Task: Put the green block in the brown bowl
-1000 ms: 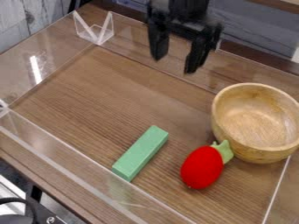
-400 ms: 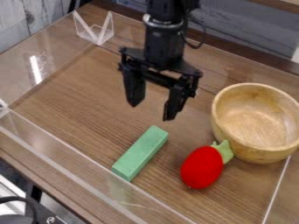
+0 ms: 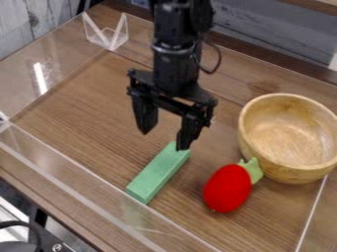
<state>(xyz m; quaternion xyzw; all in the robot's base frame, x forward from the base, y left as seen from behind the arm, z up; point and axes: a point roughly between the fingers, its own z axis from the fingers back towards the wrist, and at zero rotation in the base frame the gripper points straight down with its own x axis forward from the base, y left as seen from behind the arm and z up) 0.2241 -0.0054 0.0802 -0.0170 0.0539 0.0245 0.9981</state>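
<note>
gripper (image 3: 168,130): fingers apart, pointing down, empty, above far end of green block (image 3: 160,170) | green block: flat on desk (image 3: 93,98) | brown bowl (image 3: 291,137): right, apart, empty

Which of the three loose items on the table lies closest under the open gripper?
The green block: the gripper hangs open just above its far end. The red strawberry toy and brown bowl sit off to the right.

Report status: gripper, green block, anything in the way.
Gripper open, empty, pointing down above green block's far end. Block flat on table, not in brown bowl. Red strawberry toy beside bowl, clear of block.
</note>
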